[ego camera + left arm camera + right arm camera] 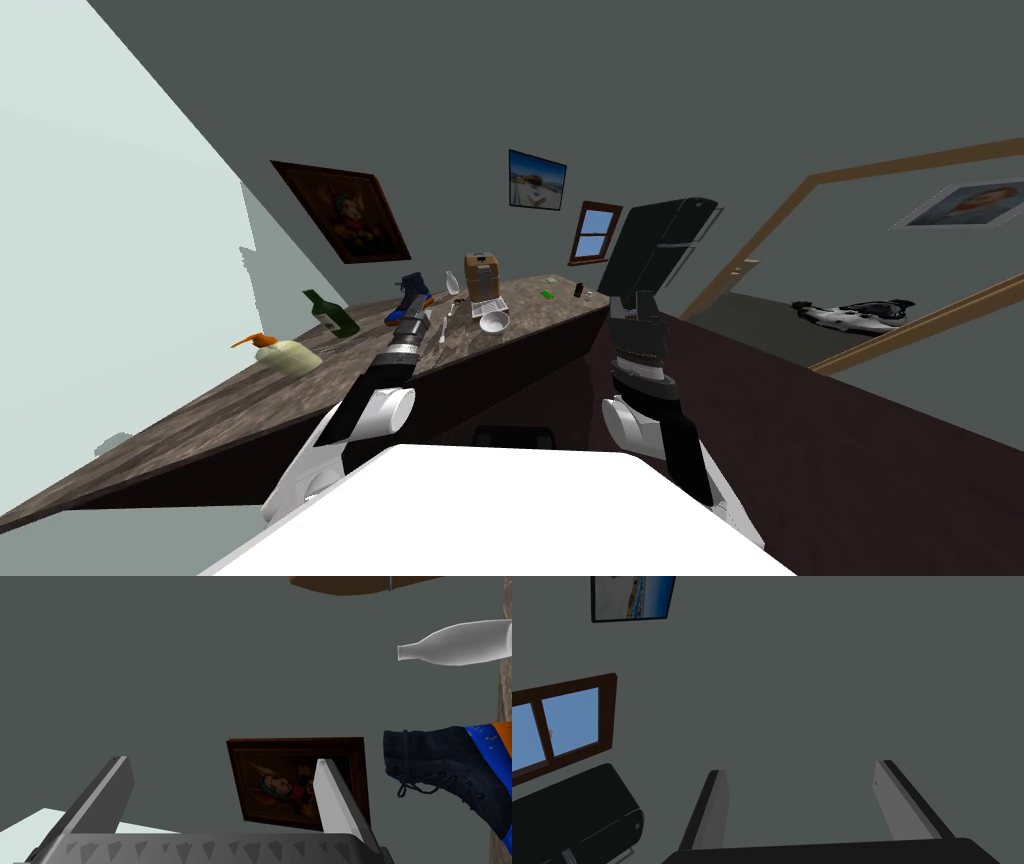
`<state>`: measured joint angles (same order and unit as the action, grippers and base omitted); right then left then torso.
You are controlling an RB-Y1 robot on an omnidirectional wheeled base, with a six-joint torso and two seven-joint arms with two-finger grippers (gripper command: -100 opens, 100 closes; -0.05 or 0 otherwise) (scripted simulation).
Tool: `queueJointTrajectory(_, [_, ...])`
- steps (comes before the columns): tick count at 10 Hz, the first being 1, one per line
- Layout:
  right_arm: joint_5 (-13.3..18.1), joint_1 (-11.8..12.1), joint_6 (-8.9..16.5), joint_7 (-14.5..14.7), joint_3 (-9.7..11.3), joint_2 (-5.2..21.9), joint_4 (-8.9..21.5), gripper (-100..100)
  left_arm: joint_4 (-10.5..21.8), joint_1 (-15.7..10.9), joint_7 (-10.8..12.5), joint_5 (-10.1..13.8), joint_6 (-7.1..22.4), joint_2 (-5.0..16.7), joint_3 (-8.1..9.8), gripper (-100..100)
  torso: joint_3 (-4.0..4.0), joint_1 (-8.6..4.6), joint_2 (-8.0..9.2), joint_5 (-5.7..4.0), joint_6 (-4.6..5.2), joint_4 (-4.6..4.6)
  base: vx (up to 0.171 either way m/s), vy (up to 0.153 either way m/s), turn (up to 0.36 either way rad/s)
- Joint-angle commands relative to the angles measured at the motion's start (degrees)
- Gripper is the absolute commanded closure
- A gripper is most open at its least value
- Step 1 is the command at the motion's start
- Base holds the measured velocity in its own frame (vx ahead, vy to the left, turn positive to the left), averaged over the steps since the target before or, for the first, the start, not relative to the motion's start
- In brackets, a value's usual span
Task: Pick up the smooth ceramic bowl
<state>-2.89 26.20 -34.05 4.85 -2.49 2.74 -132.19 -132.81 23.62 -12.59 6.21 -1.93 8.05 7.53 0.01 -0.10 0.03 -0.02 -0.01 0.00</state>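
A small white bowl point(493, 322) sits on the brown table point(200, 420) close to its front edge, just in front of a brown backpack. My left gripper point(417, 314) reaches over the table, left of the bowl and short of a dark boot point(412, 292). Its fingers stand open with nothing between them point(221, 760); the boot point(445, 763) and a white bottle point(460, 641) lie off to one side. My right gripper point(640, 300) is raised beyond the table's right end, open and empty point(799, 767).
On the table also stand a green bottle point(335, 313), a cream dispenser with an orange pump point(285, 353), a clear glass point(452, 285), thin utensils point(445, 325) and small items at the far end point(560, 293). A black fridge point(660, 240) stands behind the right arm.
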Motion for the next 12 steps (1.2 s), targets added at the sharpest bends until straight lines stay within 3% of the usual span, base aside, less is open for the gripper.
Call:
queueJointTrajectory(1, [0.0,0.0,0.0,0.0,0.0,0.0,0.0,0,-0.09,-0.29,-0.21,0.19,2.86,0.19,0.5,-100,0.0,0.0,0.0,0.0,0.0,0.0,-0.013,-0.035,0.035])
queueJointTrajectory(5, [0.0,0.0,0.0,0.0,0.0,0.0,0.0,0,-0.62,-1.93,-1.26,0.77,9.27,0.52,2.43,-100,0.0,0.0,0.0,-0.01,0.01,0.0,-0.012,-0.04,0.032])
queueJointTrajectory(7, [0.0,0.0,0.0,0.0,0.0,0.0,0.0,0,-0.62,-1.93,-1.26,0.77,11.59,0.52,2.43,-100,0.01,-0.03,0.01,-0.01,0.01,0.0,-0.007,-0.029,0.016])
queueJointTrajectory(10, [0.0,0.0,0.0,0.0,0.0,0.0,0.0,0,-1.13,-3.62,-2.34,1.37,17.28,0.76,4.38,-100,0.0,-0.05,0.0,-0.01,0.01,0.0,-0.01,-0.043,0.046])
queueJointTrajectory(12, [0.0,0.0,0.0,0.0,0.0,0.0,0.0,0,-1.13,-3.62,-2.34,1.37,20.4,0.76,4.38,-100,-0.01,-0.07,-0.02,-0.02,0.02,0.0,-0.004,-0.036,0.009])
